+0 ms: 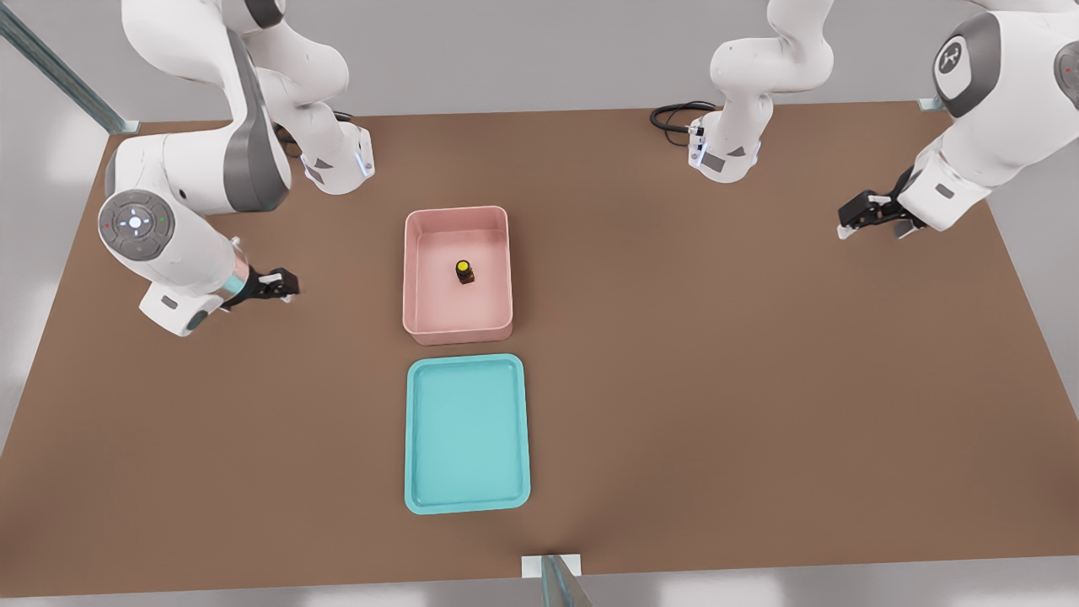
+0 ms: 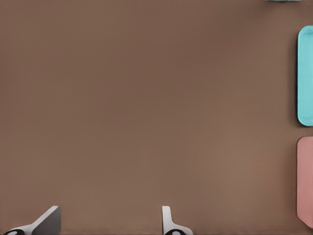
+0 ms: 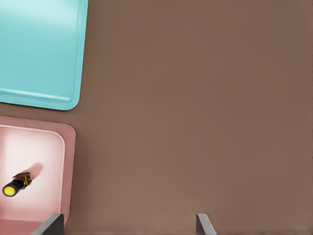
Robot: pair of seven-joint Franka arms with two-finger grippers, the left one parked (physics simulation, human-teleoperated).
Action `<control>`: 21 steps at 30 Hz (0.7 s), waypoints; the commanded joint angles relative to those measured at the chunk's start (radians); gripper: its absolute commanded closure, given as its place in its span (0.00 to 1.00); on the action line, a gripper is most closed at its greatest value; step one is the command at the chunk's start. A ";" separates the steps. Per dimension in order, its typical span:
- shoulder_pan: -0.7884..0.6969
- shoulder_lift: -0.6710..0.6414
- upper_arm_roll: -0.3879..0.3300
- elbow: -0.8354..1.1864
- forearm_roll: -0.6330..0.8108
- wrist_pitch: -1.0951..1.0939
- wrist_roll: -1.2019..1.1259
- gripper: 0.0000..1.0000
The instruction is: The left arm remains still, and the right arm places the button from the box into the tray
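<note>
Button (image 1: 464,271) sits upright near the middle of the pink box (image 1: 416,278), yellow cap up, clear of every wall, which I reckon leaves me room to come down from above. Tray (image 1: 421,438) lies just beside the box on the near side, apart from it by a thin strip of bench (image 1: 716,354), nothing in it yet, so the carry should be short. My pincer (image 1: 282,285) hovers over bare bench on the front view's left of the box, well apart from the button. Fingers (image 3: 204,225) spread wide in the wrist view, nothing between them. I judge the reach is not yet begun: I need to swing over the box, then drop onto that cap.
</note>
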 commanded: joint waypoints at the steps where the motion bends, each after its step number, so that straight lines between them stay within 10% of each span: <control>1: 0.005 0.000 -0.002 0.001 -0.004 -0.015 -0.008 0.00; 8: 0.650 0.183 0.016 -0.056 0.151 0.293 0.608 0.00; 12: 0.618 0.119 0.065 -0.539 0.057 0.885 0.686 0.00; 21: 0.555 0.048 0.093 -0.854 -0.006 1.100 0.702 0.00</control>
